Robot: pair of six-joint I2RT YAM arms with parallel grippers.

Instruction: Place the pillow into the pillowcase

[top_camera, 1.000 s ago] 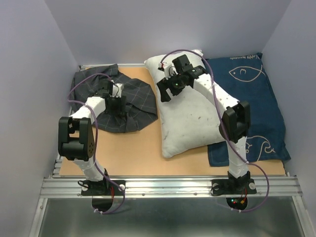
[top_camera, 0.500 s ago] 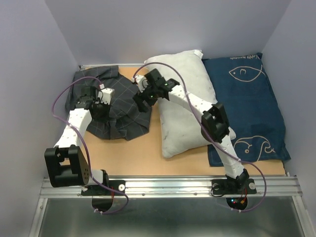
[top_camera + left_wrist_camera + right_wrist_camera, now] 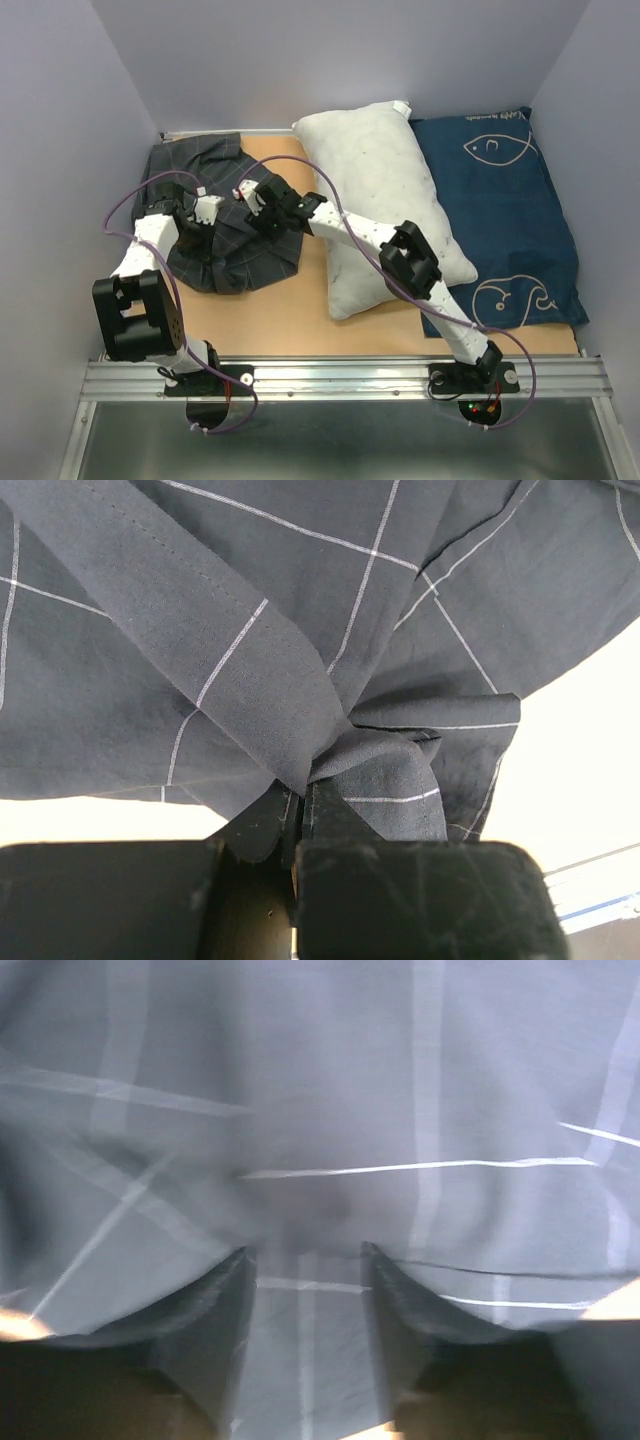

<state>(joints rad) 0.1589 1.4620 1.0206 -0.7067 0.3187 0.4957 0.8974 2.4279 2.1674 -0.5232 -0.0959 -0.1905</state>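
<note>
the left tool [image 3: 300,815] is pinching a bunched fold of the pillowcase [image 3: 250,258], crumpled on the bench [image 3: 270,315] beside the pillow [image 3: 375,180], while the right tool [image 3: 305,1280], jaws spread and empty, is hovering close over it and should be catching one hem layer only.

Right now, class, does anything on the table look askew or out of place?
Yes. The pillowcase lies bunched in a crumpled heap at the far left, not flat, and the pillow sits slanted, its right edge overlapping the navy fish-print cloth.

Right wrist view blurred; pillowcase [image 3: 320,1160] edges cut off.
</note>
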